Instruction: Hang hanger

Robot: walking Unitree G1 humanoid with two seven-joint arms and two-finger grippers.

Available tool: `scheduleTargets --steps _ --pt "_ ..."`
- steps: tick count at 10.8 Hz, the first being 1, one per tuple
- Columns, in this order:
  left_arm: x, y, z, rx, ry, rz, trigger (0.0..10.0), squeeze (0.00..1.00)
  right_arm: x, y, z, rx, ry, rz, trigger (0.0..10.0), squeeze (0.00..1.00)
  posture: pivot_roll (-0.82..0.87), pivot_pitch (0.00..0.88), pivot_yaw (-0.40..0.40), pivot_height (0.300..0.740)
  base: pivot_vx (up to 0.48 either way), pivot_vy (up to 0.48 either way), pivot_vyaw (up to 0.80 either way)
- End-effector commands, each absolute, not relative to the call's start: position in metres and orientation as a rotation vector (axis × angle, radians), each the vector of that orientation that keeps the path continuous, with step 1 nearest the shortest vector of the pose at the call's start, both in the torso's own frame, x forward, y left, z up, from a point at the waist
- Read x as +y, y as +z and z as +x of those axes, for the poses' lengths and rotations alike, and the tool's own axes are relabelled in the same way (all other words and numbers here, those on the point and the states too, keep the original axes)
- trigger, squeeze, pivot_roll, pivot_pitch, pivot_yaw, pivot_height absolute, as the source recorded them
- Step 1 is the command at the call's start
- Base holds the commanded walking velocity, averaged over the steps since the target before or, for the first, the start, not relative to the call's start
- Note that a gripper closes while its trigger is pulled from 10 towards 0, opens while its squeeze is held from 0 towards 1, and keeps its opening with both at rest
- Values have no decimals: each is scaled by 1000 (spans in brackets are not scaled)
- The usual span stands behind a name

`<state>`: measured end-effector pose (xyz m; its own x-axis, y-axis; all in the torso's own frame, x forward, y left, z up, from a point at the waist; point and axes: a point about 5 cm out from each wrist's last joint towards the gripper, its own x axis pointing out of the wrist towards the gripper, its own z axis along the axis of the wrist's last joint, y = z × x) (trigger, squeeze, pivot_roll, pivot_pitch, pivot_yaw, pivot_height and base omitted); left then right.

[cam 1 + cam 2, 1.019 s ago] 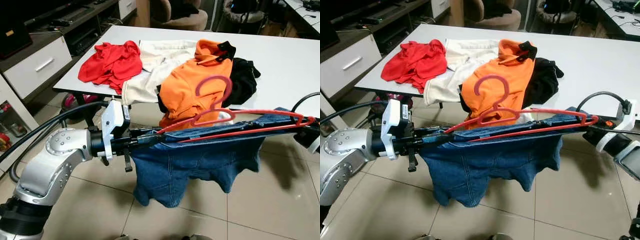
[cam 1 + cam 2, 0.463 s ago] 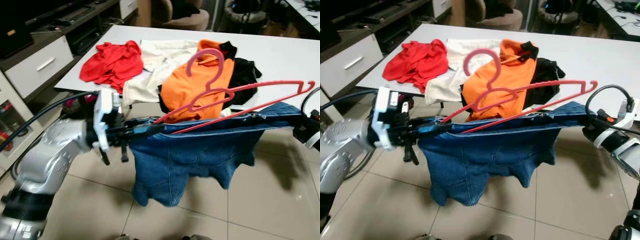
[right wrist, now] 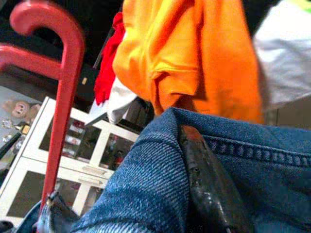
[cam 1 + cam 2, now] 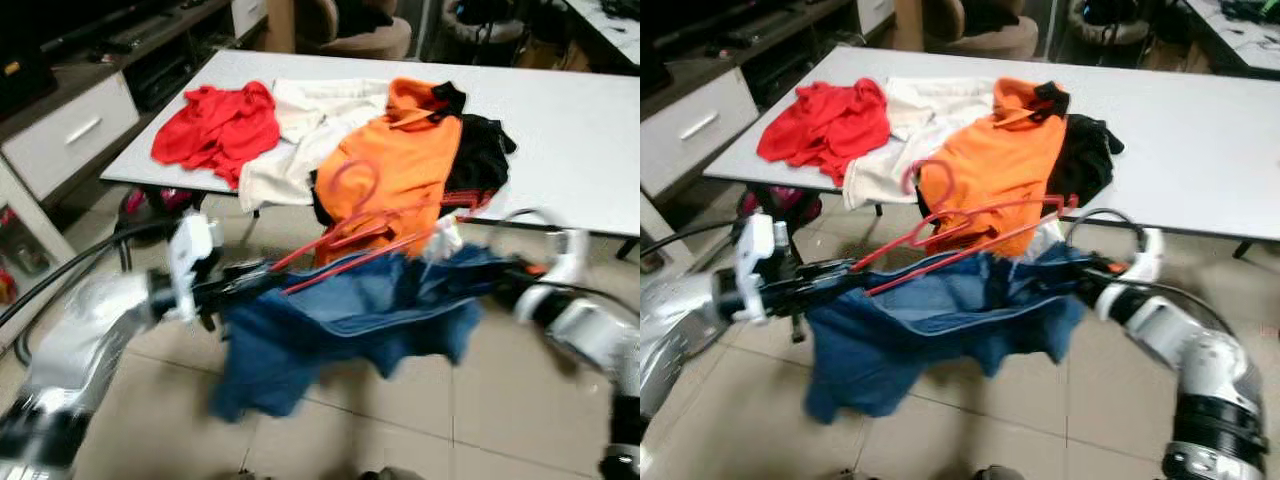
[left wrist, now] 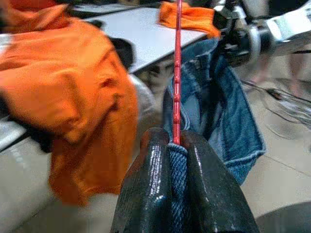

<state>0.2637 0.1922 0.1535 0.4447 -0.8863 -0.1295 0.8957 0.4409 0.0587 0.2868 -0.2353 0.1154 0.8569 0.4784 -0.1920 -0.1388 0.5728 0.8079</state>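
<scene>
Pretty blurry shot. The jeans (image 4: 340,320) sag in a bunch between the left gripper (image 4: 250,277) and the right gripper (image 4: 490,275), above the tiled floor (image 4: 400,420). The red hanger (image 4: 345,235) sits tilted across the top of them. Behind, the white table (image 4: 570,140) has a red shirt (image 4: 220,125), a cream top (image 4: 300,140), an orange shirt (image 4: 400,170) and something black (image 4: 480,155).

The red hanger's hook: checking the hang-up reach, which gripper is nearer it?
Left. The left gripper pinches the jeans at the red hanger's left end; the right gripper holds the far end.
</scene>
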Motion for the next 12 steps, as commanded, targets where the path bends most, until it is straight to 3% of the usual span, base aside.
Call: scheduleTargets --steps 1,3,5,8,12 --pt "204 160 259 56 -1052 180 0 0 -230 127 296 392 396 844 0 0 -153 0 -71 740 0 0 0" --pt "218 161 250 45 -982 167 0 0 -226 125 305 407 399 830 0 0 -122 0 -94 740 0 0 0" --pt "216 165 248 6 -966 133 0 0 -248 105 300 438 290 825 0 0 -123 0 -81 740 0 0 0" --pt "209 165 258 12 -1005 150 0 0 -287 118 299 314 168 892 0 0 -142 0 -41 740 0 0 0" --pt "198 161 268 18 -1037 168 0 0 -289 139 302 245 203 919 0 0 -172 0 -21 740 0 0 0"
